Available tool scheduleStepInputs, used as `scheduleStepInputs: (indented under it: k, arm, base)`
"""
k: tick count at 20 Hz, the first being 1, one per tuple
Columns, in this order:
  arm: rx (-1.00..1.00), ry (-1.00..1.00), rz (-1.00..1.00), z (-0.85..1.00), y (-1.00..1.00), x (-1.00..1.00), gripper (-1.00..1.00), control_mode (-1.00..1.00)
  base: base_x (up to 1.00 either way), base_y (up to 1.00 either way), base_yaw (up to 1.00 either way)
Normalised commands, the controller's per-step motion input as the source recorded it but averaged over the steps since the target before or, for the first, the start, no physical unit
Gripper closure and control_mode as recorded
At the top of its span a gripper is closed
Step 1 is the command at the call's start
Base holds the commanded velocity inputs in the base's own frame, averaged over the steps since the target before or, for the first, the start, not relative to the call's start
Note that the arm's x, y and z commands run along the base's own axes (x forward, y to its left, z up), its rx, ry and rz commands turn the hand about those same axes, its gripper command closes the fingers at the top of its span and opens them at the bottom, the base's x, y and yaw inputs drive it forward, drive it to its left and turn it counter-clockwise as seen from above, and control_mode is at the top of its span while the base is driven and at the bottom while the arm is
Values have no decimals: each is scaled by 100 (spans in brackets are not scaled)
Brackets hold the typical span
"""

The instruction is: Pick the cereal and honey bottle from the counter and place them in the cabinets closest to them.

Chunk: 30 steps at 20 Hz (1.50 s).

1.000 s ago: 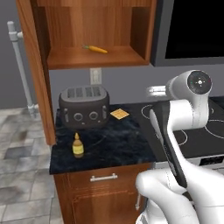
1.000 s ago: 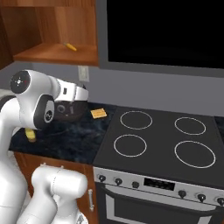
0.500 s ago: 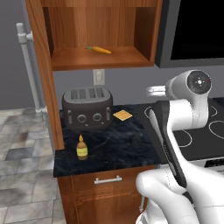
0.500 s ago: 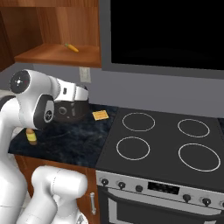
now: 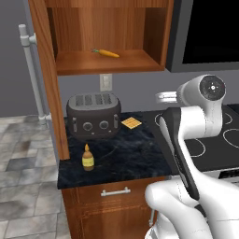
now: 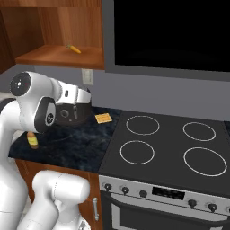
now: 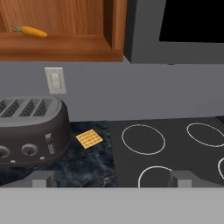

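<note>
The honey bottle point(image 5: 87, 158) stood upright near the front edge of the counter point(image 5: 126, 156), toward its left end, with bare dark stone around it on every side; in the right base view it point(image 6: 33, 139) showed partly behind the arm's shoulder. No writing could be read on it at this size.

The gripper point(image 7: 109, 179) hung above the counter, well right of the bottle and close to the seam where the worktop met the stovetop point(image 6: 166, 146). In the hand view its two finger tips point(image 7: 42, 179) stood wide apart with nothing between them.

Farther back, a dark four-slot toaster point(image 5: 94, 115) sat on the left part of the counter, against the wall, with two round knobs and levers on its front; no brand mark was legible. Just right of it, apart from it, a small flat orange-yellow waffle square point(image 5: 131, 123) lay on the stone. Between the toaster, the square and the front edge the counter was open.

On the grey wall behind the toaster was a pale wall outlet point(image 7: 55, 80). Above it the upper cabinet point(image 5: 109, 63) stood open, its door point(image 5: 46, 84) swung out to the left, edge toward the camera. A carrot point(image 5: 106, 53) lay on the cabinet floor, with free wood on both sides of it. The cereal box could not be made out.
</note>
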Motion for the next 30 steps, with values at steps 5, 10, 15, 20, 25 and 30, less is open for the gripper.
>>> scheduleStepInputs:
  k: [5,10,15,20,25,30]
  arm:
    - [0,0,1,0,9,0,-100,-100]
    - [0,0,6,-9,14,0,-100,-100]
    - [0,2,7,-18,15,0,-100,-100]
    - [0,6,8,-20,17,0,-100,-100]
    - [0,7,10,-18,22,0,-100,-100]
    - [9,5,9,-10,17,0,-100,-100]
  base:
    - [0,0,0]
    - [0,0,0]
    - [0,0,0]
    - [0,0,0]
    - [0,0,0]
    - [0,0,0]
